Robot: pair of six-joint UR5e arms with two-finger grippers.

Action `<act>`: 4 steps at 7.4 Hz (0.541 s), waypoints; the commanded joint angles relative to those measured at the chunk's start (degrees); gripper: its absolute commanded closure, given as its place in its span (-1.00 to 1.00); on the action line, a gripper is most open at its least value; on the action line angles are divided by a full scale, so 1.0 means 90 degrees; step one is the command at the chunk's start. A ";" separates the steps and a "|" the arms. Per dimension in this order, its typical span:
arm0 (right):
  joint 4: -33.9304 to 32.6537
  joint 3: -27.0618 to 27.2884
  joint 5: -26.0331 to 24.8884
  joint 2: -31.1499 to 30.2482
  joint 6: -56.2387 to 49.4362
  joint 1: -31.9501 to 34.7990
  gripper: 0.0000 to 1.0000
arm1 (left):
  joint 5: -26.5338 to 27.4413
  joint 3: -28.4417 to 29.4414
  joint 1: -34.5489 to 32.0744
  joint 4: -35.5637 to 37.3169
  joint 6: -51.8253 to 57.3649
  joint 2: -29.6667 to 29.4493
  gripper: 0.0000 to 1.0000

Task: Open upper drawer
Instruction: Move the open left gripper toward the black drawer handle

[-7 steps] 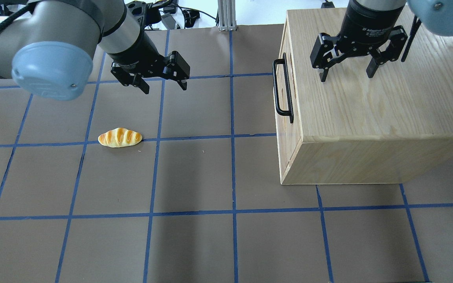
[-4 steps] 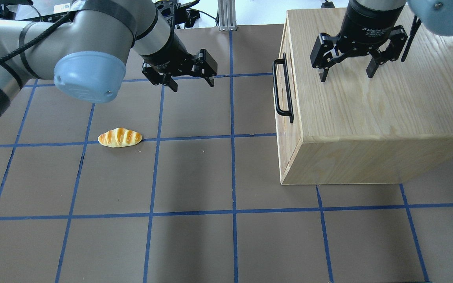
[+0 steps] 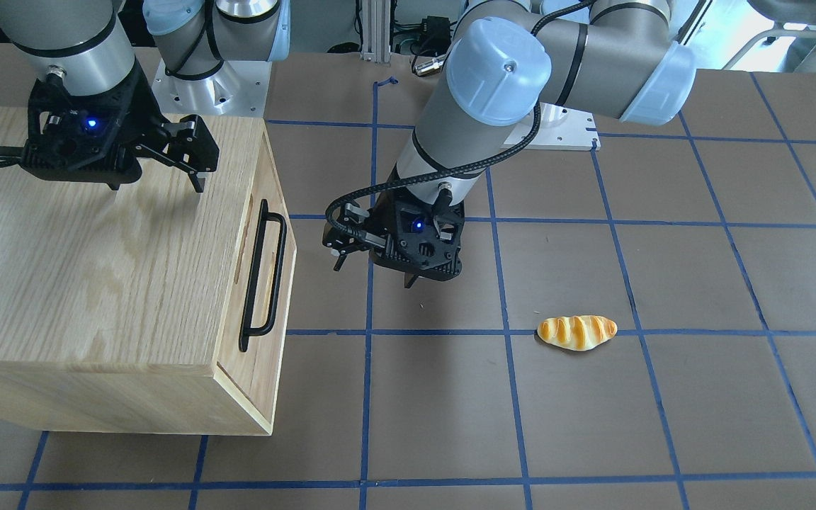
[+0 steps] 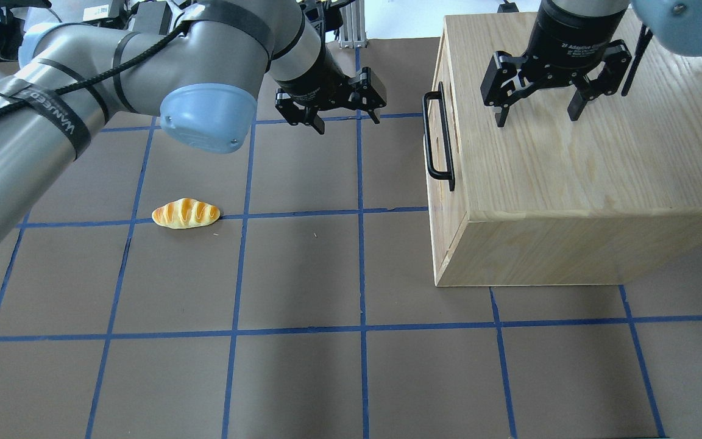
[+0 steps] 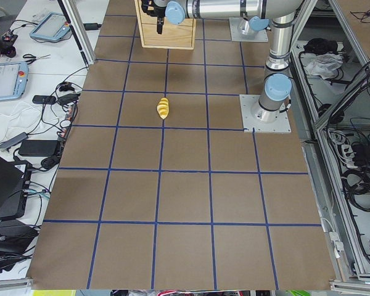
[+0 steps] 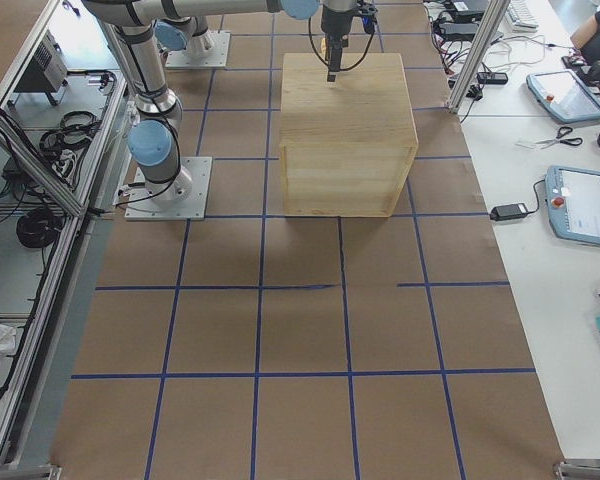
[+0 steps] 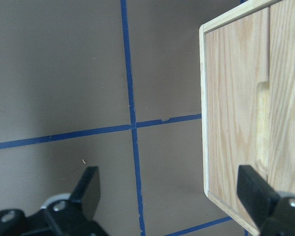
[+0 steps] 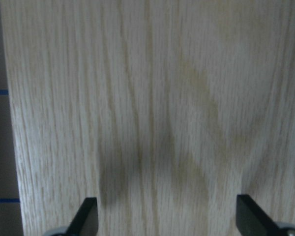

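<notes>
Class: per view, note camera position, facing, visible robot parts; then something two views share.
Front: across the table, facing robot; both arms.
Overhead: behind the robot, looking down; left claw by cabinet, right claw over it.
Left side: robot's left end, along the table; both arms.
Right side: opposite end, facing the cabinet; both arms.
Left wrist: table, cabinet front; its fingers.
Right wrist: cabinet top; its fingers.
Shared: front and overhead show bread.

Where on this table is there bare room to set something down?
Free: the whole operators' side of the table, past the bread roll and the cabinet; also the squares between roll and cabinet. Crowded: the gap beside the drawer handle, where the left gripper hovers, jaws open.
</notes>
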 commanded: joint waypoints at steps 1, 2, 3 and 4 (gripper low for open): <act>0.0000 -0.0003 0.0000 0.0000 0.0003 0.0000 -1.00 | -0.0004 0.0118 -0.0237 0.0141 -0.0349 -0.0256 -1.00; 0.0000 -0.0003 0.0000 0.0000 0.0003 0.0000 -1.00 | -0.0023 0.0158 -0.0277 0.0325 -0.0399 -0.0364 -1.00; 0.0000 -0.0003 0.0000 0.0000 -0.0007 0.0000 -1.00 | -0.0314 0.0168 -0.0355 0.0337 -0.0409 -0.0433 -1.00; 0.0000 0.0007 0.0000 0.0000 0.0003 0.0000 -1.00 | -0.0375 0.0206 -0.0394 0.0366 -0.0419 -0.0443 -1.00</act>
